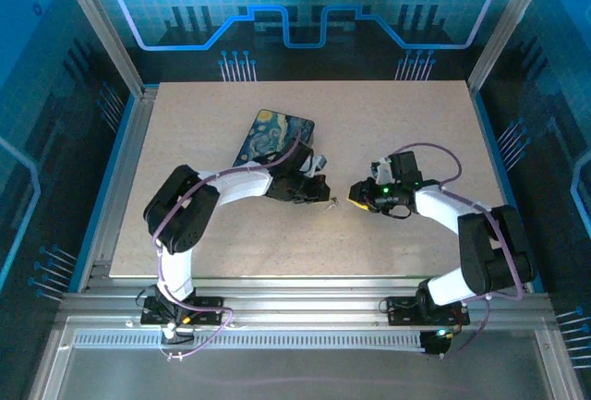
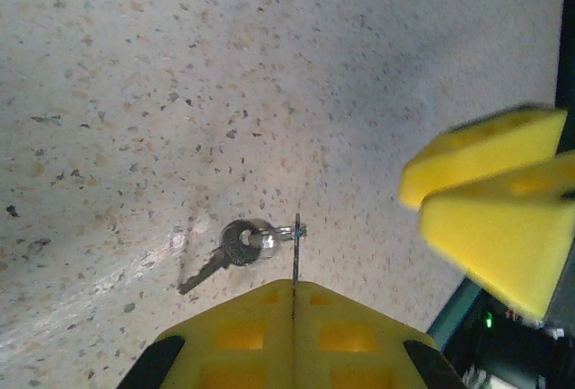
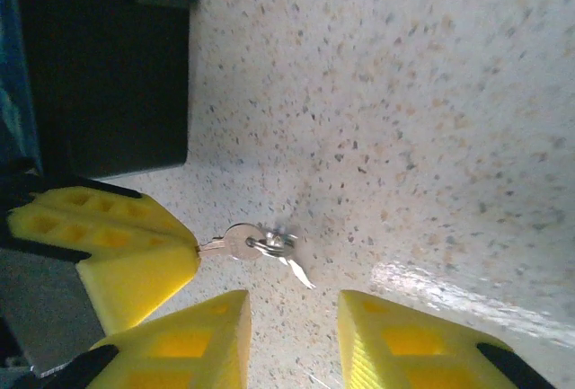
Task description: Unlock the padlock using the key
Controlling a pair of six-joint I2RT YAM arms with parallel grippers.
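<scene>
Key [image 3: 229,243]: small, thin, pale silvery metal with a rounded head, joined by a small split ring [image 3: 274,243] to a second key [image 2: 225,252] of similar make. The key's blade is pinched between the pressed-together fingertips of the left gripper [image 3: 193,250]. In the left wrist view it appears edge-on as a thin line rising from the seam of the yellow pads [image 2: 260,326], with the ring and second key hanging off to the left. Whether the bunch rests on the surface or sits just above it cannot be determined.

Location: on the speckled table [image 1: 416,123], slightly right of centre, between the two tools.

Right gripper [image 3: 292,304]: fingers spread, nothing between them, tips just beside the ring and second key, facing the left gripper at close range.

Container: one black box [image 1: 272,137] with a blue-and-yellow swirl-painted lid lies on the table behind the left gripper, near it. The left arm crosses the box's near corner. The lid is down, so its contents cannot be seen. Its dark side wall shows in the right wrist view.
</scene>
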